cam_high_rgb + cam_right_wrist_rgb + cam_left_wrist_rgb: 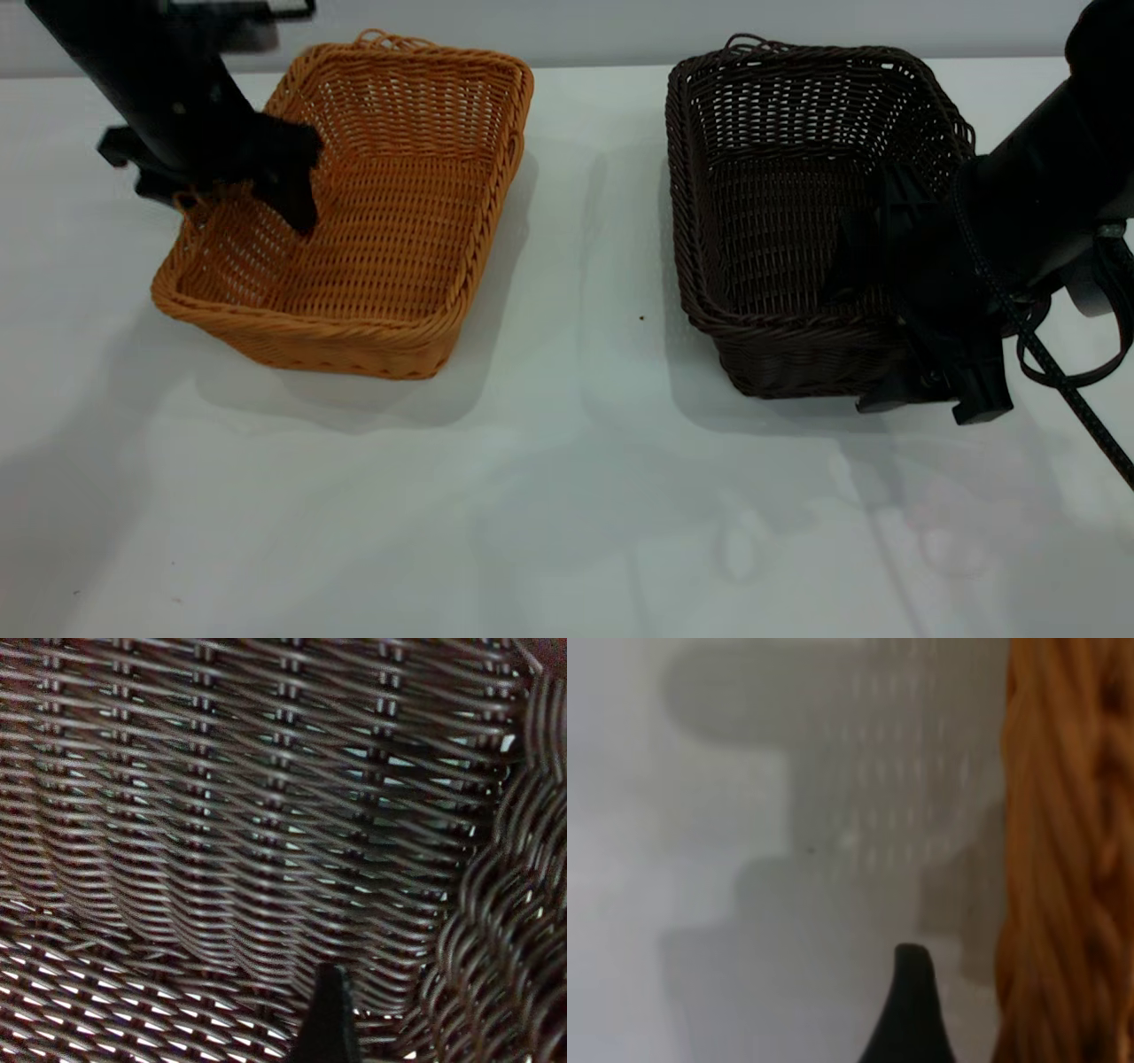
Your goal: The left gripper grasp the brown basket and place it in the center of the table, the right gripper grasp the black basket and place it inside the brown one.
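The brown basket [381, 213] sits at the left of the table [567, 496]. My left gripper [226, 190] is open and straddles the basket's left rim, one finger inside and one outside. In the left wrist view the outer finger [914, 1010] stands a small gap away from the braided rim [1063, 859]. The black basket [788, 221] sits at the right. My right gripper [921, 346] is open and straddles its near right rim. In the right wrist view the inner finger [330, 1019] stands inside the black basket [221, 815], apart from the wall. Both second fingers are hidden in the wrist views.
A strip of bare tabletop [594, 266] lies between the two baskets, with a tiny dark speck [642, 317] on it. A pale wall [576, 27] runs behind the table's far edge. The right arm's braided cable [1063, 381] hangs at the right.
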`<action>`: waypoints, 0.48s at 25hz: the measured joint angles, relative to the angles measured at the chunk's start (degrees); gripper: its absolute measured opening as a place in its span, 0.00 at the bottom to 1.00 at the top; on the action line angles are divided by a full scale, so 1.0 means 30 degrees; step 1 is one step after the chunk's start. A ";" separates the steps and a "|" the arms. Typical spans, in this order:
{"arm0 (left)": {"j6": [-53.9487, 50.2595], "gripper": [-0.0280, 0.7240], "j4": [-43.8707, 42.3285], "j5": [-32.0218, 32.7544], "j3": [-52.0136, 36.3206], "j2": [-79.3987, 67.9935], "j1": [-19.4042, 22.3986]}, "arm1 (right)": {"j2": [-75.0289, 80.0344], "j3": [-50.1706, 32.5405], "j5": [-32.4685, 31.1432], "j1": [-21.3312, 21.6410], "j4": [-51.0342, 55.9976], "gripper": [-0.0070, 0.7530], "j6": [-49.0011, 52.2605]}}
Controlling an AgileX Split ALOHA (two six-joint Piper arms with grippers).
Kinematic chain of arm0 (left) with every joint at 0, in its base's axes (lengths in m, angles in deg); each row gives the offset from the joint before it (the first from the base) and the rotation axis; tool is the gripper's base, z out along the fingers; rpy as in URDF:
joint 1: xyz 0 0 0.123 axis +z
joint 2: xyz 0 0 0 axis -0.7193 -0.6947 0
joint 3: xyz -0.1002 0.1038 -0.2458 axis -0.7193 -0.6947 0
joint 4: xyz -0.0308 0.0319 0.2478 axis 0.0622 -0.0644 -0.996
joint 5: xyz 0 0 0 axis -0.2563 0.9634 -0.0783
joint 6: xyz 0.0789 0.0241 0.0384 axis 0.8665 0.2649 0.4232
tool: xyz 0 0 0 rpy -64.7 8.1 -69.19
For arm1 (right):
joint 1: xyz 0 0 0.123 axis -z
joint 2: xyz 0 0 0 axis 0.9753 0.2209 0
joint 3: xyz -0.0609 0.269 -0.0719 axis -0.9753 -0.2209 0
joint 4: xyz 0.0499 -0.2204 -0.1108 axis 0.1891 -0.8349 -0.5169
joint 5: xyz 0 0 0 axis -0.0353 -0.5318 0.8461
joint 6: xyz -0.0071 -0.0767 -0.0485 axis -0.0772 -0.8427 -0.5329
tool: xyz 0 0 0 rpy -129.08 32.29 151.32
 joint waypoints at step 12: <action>0.0000 0.29 0.0000 -0.0371 0.0021 -0.0251 0.0000 | 0.0019 0.0000 0.0225 0.0000 0.0168 0.20 0.0104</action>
